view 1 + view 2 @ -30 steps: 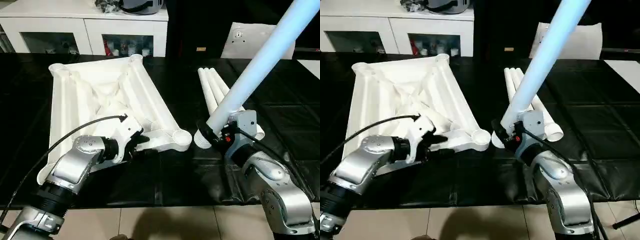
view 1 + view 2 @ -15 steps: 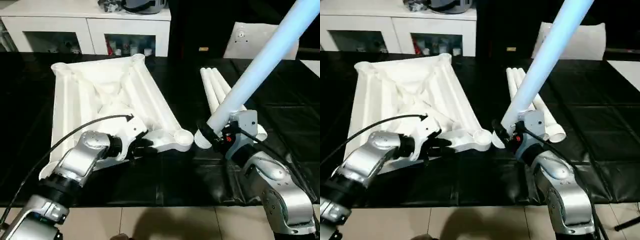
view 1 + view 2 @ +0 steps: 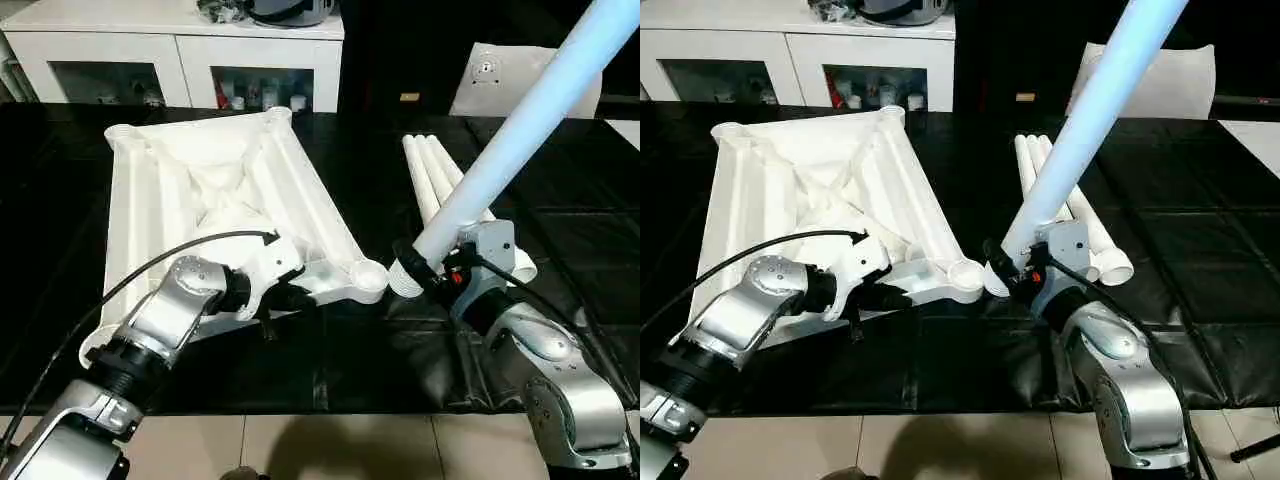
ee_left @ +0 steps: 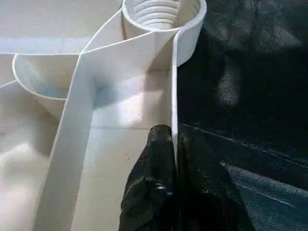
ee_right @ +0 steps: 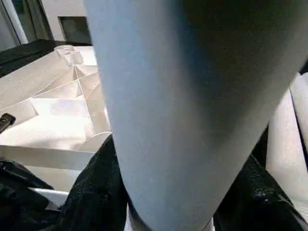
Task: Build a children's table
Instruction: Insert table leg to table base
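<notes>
The children's table's white tabletop lies ribbed side up on the black table. My left gripper is shut on its thin near rim, one black finger on each side, a short way from the near right corner socket. My right gripper is shut on a long white tube leg that slants up to the far right. The leg's lower end hangs just right of that socket, not in it. Three more legs lie side by side on the table behind my right gripper.
A white cabinet with glass doors stands behind the table. A flat white board leans at the back right. The table's front edge and tiled floor are close below my arms. A black cable arcs over my left forearm.
My left gripper has shut onto the tabletop's near rim. The right arm and its leg have stayed put. The head view has shifted slightly.
</notes>
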### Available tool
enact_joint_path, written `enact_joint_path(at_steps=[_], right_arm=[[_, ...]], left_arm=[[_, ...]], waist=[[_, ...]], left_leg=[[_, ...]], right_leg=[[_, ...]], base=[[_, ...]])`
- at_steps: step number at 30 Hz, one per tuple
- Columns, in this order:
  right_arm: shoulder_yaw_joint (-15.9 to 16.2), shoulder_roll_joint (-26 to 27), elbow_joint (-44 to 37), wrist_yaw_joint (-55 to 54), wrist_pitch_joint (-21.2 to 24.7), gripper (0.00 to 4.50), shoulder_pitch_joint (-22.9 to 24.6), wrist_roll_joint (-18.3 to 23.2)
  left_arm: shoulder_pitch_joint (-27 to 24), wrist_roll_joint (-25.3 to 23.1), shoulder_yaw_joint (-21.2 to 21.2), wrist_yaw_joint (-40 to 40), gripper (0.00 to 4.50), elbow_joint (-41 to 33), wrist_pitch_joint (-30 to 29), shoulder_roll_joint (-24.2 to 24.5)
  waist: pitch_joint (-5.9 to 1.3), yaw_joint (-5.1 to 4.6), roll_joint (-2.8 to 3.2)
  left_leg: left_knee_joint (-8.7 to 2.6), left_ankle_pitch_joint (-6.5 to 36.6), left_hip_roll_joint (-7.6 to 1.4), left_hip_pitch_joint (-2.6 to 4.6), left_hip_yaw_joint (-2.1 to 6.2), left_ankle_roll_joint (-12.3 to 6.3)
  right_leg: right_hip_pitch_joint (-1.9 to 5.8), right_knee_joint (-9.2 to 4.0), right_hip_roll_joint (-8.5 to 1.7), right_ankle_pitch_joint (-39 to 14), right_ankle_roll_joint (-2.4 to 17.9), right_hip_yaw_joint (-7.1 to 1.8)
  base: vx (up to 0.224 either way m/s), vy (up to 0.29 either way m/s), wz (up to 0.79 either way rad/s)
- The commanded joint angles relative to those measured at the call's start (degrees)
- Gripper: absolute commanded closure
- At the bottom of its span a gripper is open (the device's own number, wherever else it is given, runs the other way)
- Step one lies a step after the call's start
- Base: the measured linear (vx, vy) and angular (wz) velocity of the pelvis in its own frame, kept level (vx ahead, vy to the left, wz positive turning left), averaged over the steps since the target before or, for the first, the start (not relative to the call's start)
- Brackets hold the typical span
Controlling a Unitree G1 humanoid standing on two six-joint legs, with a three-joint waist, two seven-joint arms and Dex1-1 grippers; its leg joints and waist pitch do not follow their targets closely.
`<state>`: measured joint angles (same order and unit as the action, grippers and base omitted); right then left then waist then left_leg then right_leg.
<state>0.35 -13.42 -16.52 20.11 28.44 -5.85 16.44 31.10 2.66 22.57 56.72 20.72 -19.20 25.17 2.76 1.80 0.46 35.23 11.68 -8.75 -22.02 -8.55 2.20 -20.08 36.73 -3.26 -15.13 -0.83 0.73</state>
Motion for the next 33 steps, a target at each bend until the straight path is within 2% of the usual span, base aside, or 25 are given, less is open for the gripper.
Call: enact_joint_path(at_steps=[1, 2, 5, 6, 7, 8, 10, 12, 13, 14, 16, 17, 19, 33], right_arm=[[-0.5, 0.2, 0.8, 0.2, -0.8, 2.61, -1.1, 0.5], [-0.1, 0.2, 1.1, 0.4, -1.1, 2.61, -1.6, 0.2], [1.0, 0.1, 2.1, 1.0, -1.2, 2.61, -3.0, -0.2], [1.6, 0.4, 3.9, 2.5, 1.2, 2.61, -5.1, 1.3], [1.6, 0.4, 3.9, 2.6, 1.2, 2.61, -5.1, 1.3], [1.9, 0.6, 4.7, 3.9, 3.0, 2.61, -6.1, 2.7], [2.4, 0.6, 5.6, 5.5, 5.4, 2.61, -6.9, 4.3], [2.9, 0.6, 6.5, 6.5, 5.8, 2.61, -7.5, 4.7], [3.0, 0.6, 6.7, 6.8, 5.7, 2.61, -7.6, 4.7], [4.4, 0.1, 8.3, 9.1, 4.4, 2.61, -8.4, 4.2], [5.1, -0.1, 9.2, 10.4, 4.2, 2.61, -8.8, 4.3], [5.6, -0.3, 10.1, 11.9, 4.5, 2.61, -9.2, 4.8], [6.6, -0.9, 11.1, 13.5, 3.8, 2.61, -9.5, 4.5], [9.4, -2.9, 16.6, 16.3, 0.1, 2.61, -12.2, 0.5]], left_arm=[[0.3, -0.6, 0.4, 0.1, 4.49, 0.0, 1.9, 0.1], [0.0, -0.9, 0.3, 0.3, 4.49, -0.3, 2.9, 0.6], [-1.5, -0.7, -0.1, 1.6, 4.5, -1.8, 4.4, 2.0], [-3.6, 0.6, -0.6, 4.4, 4.5, -3.4, 5.9, 3.8], [-3.6, 0.6, -0.6, 4.5, 4.5, -3.4, 5.9, 3.8], [-4.4, 0.8, -0.7, 6.0, 4.5, -3.8, 6.4, 4.9], [-4.9, 0.8, -0.9, 6.9, 4.5, -3.6, 6.9, 5.9], [-5.1, 0.9, -1.2, 7.3, 4.5, -3.5, 7.2, 6.4], [-5.2, 1.0, -1.2, 7.4, 4.5, -3.4, 7.3, 6.6], [-5.6, 1.3, -1.5, 8.2, 4.5, -3.8, 7.0, 7.4], [-5.9, 1.4, -1.8, 8.5, 4.5, -4.0, 6.8, 7.7], [-6.0, 1.6, -2.2, 8.6, 4.5, -4.2, 6.8, 7.7], [-6.1, 2.1, -2.7, 8.6, 4.5, -4.2, 6.9, 7.4], [-6.0, 2.8, -2.8, 9.3, 4.5, -4.3, 7.3, 5.9]], waist=[[-3.04, -0.11, 0.35], [-3.0, -0.16, 0.2], [-3.05, -0.14, 0.35], [-3.1, -0.37, 0.13], [-3.11, -0.62, 0.16], [-3.14, -0.63, 0.23], [-3.19, -0.57, 0.28], [-3.3, -0.32, 0.18], [-3.3, -0.19, 0.25], [-3.34, -0.09, -0.07], [-3.29, 0.01, -0.04], [-3.21, -0.13, -0.53], [-3.14, -0.01, -0.32], [-3.38, 0.04, -0.56]], left_leg=[[-4.91, 6.1, -3.99, 1.33, 1.06, -0.41], [-4.94, 6.5, -3.99, 1.34, 1.01, -0.38], [-4.96, 6.3, -4.09, 1.31, 1.08, -0.35], [-4.97, 5.7, -3.95, 1.1, 1.12, -0.57], [-5.01, 5.4, -3.87, 0.94, 1.14, -0.73], [-4.78, 4.9, -3.96, 1.32, 0.88, -1.07], [-4.7, 3.7, -3.87, 1.29, 0.77, -1.84], [-4.62, 2.5, -3.97, 1.35, 0.71, -2.4], [-4.66, 2.3, -4.02, 1.34, 0.65, -2.36], [-4.61, 2.1, -4.02, 1.28, 0.63, -2.33], [-4.65, 2.4, -4.05, 1.3, 0.55, -2.21], [-4.68, 2.7, -4.04, 1.23, 0.43, -2.26], [-4.71, 3.0, -4.04, 1.27, 0.43, -2.25], [-4.32, 1.3, -3.94, 1.22, 0.16, -2.92]], right_leg=[[1.47, -4.11, -4.68, 6.4, 14.6, -2.24], [1.43, -4.18, -4.68, 5.7, 14.8, -2.22], [1.49, -4.06, -4.72, 5.8, 14.6, -2.21], [1.69, -3.91, -4.69, 6.7, 14.8, -2.14], [1.8, -3.86, -4.7, 6.9, 14.9, -2.12], [1.44, -3.93, -4.63, 7.7, 15.1, -2.21], [1.56, -3.84, -4.53, 9.0, 15.4, -2.2], [1.55, -3.59, -4.53, 10.1, 15.7, -2.06], [1.49, -3.57, -4.54, 10.2, 15.7, -2.06], [1.52, -3.38, -4.51, 10.4, 15.9, -1.98], [1.45, -3.43, -4.57, 9.9, 15.8, -1.98], [1.5, -3.5, -4.53, 9.8, 15.8, -2.03], [1.41, -3.54, -4.59, 8.6, 15.8, -2.04], [1.48, -3.33, -4.5, 9.9, 16.1, -2.11]], base=[[0.0, 0.0, 0.0], [0.0, 0.0, 0.0], [0.0, 0.0, 0.0], [0.0, 0.0, 0.0], [0.0, 0.0, 0.0], [0.0, 0.0, 0.0], [0.0, 0.0, 0.0], [0.0, 0.0, 0.0], [0.0, 0.0, 0.0], [0.0, 0.0, 0.0], [0.0, 0.0, 0.0], [0.0, 0.0, 0.0], [0.0, 0.0, 0.0], [0.0, 0.0, 0.0]])
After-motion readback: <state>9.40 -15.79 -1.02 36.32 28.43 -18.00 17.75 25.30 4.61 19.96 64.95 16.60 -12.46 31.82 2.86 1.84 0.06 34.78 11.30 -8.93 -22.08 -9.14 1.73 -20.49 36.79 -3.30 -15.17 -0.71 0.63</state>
